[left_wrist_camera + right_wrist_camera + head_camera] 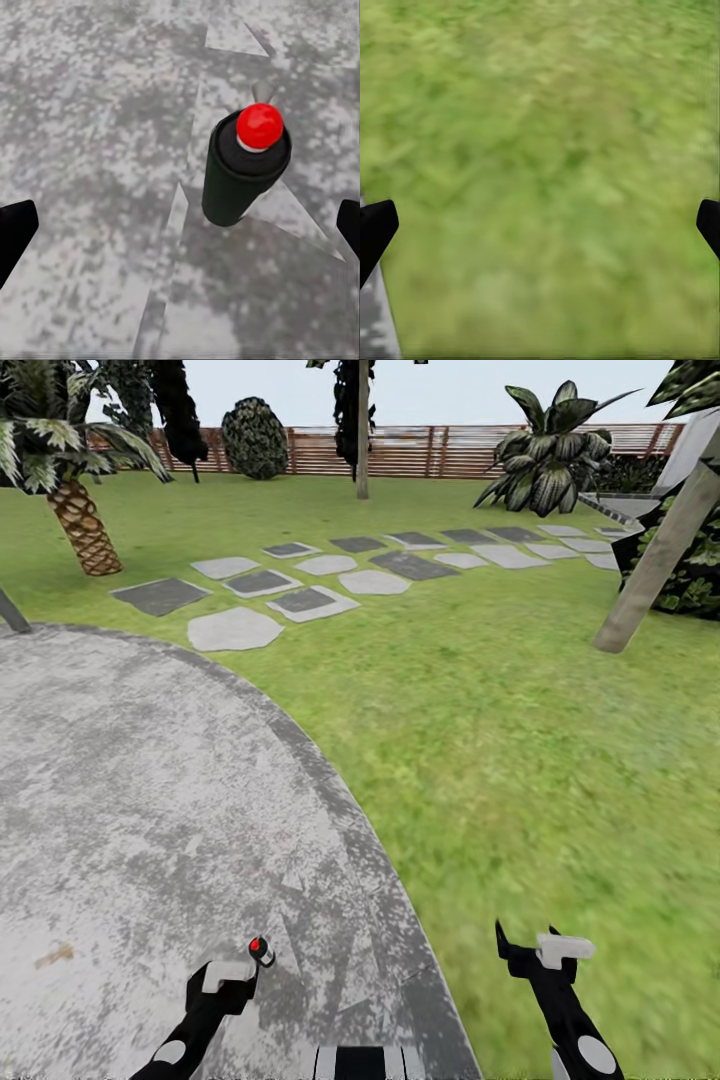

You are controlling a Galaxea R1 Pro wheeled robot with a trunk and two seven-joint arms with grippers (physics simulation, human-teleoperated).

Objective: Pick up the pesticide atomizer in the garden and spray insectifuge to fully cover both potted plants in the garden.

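While the lawn (pixel 520 760) spreads to the fence (pixel 420 450), with stepping stones (pixel 330 575), a palm (pixel 75 510) and a leafy bush (pixel 550 460) on it, the round grey patio (pixel 150 790) lies under the robot's left side. No potted plants can be made out.

On the patio stands the atomizer (pixel 261 950), a small dark can with a red cap. In the left wrist view it sits ahead of the spread fingers (pixel 15 232), off toward one finger rather than centred, and apart from both.

The left gripper (pixel 228 977) is open, just beside the atomizer and plainly the nearer one. The right gripper (pixel 545 950) hangs over grass, well apart from it, its fingertips (pixel 375 229) also spread with nothing between them.

The atomizer (pixel 241 169) stands roughly upright, long axis vertical, cap up. Which way its nozzle faces cannot be told. A grasp would likely need the left gripper shifted sideways to centre the body between the fingers.
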